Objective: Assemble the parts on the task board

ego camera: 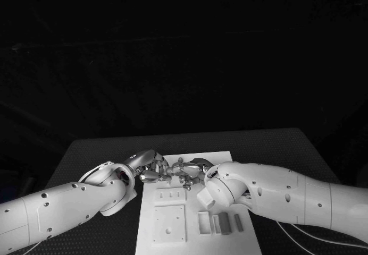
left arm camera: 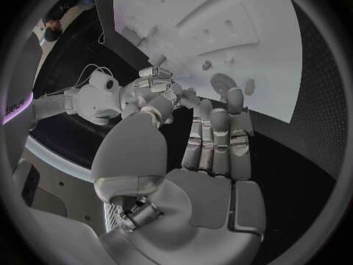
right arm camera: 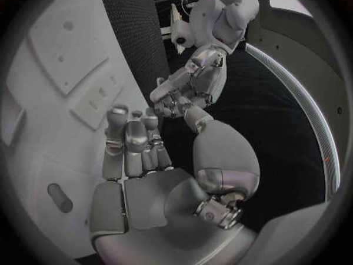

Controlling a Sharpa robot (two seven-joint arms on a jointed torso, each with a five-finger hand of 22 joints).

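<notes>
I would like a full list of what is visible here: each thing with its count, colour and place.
table: one, black, under everything.
task board: one, white plate, middle of the table, reaching toward the robot.
raised panels: two, white, on the board's near part, a small one beyond a larger one.
parts: a few, grey, upright side by side on the board's near right part; exact count unclear.
left hand: one, silver, over the board's far part, holding nothing visible.
right hand: one, silver, close beside the left hand, holding nothing visible.
</notes>
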